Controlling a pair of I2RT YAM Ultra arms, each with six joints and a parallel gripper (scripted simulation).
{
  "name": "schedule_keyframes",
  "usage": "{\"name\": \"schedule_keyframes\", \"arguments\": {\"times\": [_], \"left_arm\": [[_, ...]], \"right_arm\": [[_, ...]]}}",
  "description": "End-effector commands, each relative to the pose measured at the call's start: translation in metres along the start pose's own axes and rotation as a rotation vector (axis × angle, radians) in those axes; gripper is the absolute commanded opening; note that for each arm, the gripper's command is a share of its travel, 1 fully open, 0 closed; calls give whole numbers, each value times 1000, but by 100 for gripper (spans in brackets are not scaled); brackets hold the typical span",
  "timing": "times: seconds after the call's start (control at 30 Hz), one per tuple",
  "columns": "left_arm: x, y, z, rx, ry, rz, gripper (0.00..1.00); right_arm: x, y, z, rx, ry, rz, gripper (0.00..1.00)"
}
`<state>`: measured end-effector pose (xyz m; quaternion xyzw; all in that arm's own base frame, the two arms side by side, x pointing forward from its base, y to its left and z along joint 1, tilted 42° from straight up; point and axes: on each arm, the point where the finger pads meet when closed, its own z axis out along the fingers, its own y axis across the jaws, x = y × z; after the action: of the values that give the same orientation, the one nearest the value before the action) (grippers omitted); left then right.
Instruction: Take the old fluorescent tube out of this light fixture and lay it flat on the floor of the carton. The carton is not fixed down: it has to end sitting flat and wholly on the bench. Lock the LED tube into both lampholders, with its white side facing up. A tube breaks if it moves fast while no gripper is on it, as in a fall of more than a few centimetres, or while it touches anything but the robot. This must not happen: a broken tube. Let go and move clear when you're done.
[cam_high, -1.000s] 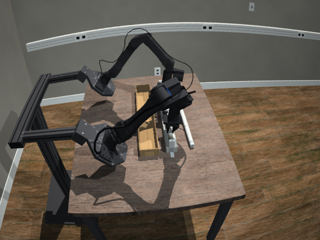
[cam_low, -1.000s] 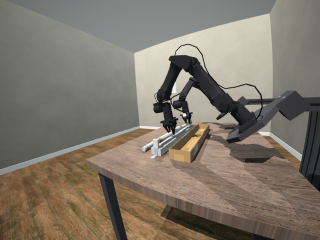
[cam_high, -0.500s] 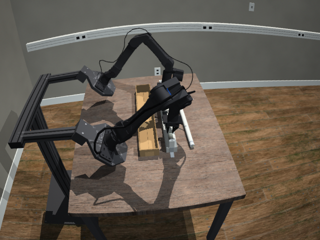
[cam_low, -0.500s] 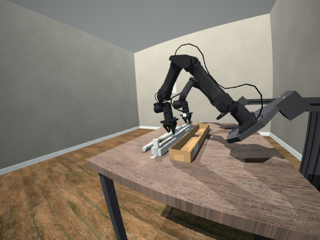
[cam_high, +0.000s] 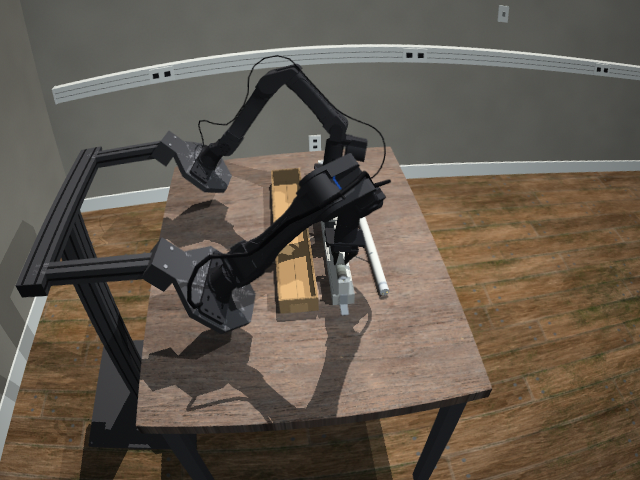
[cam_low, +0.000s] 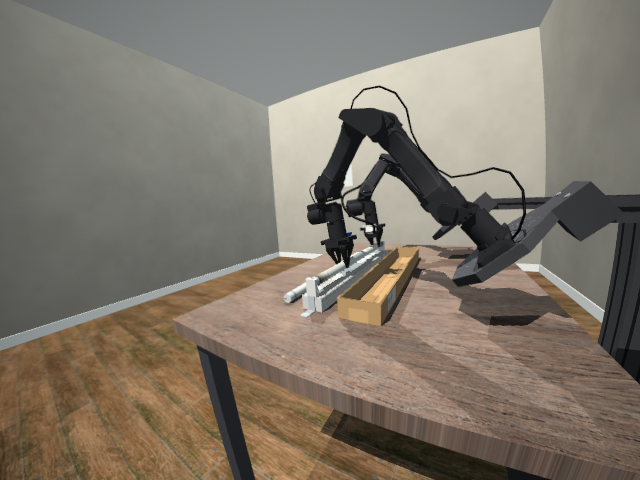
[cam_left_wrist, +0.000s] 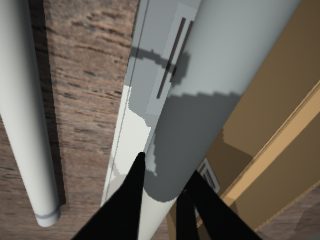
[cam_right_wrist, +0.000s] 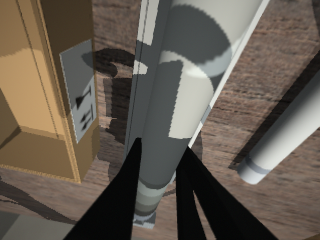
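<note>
Left claw (cam_low: 339, 260) (cam_left_wrist: 169, 162) and right claw (cam_high: 343, 256) (cam_low: 377, 241) (cam_right_wrist: 159, 147) both pinch the old tube (cam_high: 341, 270) (cam_left_wrist: 205, 100) (cam_right_wrist: 175, 105). Long axis: upper right to lower centre, left wrist view.

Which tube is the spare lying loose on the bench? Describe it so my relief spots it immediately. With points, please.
On the wooden bench (cam_high: 392, 341) (cam_low: 465, 356), find the long light fixture (cam_high: 333, 289) (cam_low: 310, 295) beside the open cardboard carton (cam_high: 297, 305) (cam_low: 359, 312). On the fixture's other side lies a white tube (cam_high: 375, 258) (cam_low: 294, 294) (cam_left_wrist: 25, 130) (cam_right_wrist: 285, 135). Unlike the tube between the grippers' fingers, it touches neither gripper.

Lab or workshop-type room, robot bench setup.
Two arms (cam_high: 268, 232) (cam_low: 418, 165) on a metal frame (cam_high: 103, 267) at a wood-top counter (cam_high: 403, 351) (cam_low: 465, 372); socket rail (cam_high: 336, 54) on plain grey wall (cam_high: 206, 31) (cam_low: 129, 155), plank floor (cam_high: 542, 289) (cam_low: 103, 387).
</note>
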<state>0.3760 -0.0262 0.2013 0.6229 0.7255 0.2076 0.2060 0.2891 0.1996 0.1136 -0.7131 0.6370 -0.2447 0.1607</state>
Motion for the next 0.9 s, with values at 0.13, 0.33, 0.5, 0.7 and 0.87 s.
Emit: {"name": "schedule_keyframes", "arguments": {"times": [0.13,0.33,0.5,0.7,0.87], "left_arm": [[-6,8,-22,-38,-23,5,11],[-7,6,-28,-38,-26,4,11],[-7,6,-34,-41,-26,1,11],[-6,5,-37,-40,-24,1,11],[-6,5,-43,-43,-22,2,11]], "right_arm": [[-6,-5,-19,22,-28,2,11],[-7,-7,-28,30,-34,8,11],[-8,-8,-33,32,-37,10,11],[-7,-5,-36,28,-34,6,11],[-7,-6,-42,31,-37,7,11]]}}
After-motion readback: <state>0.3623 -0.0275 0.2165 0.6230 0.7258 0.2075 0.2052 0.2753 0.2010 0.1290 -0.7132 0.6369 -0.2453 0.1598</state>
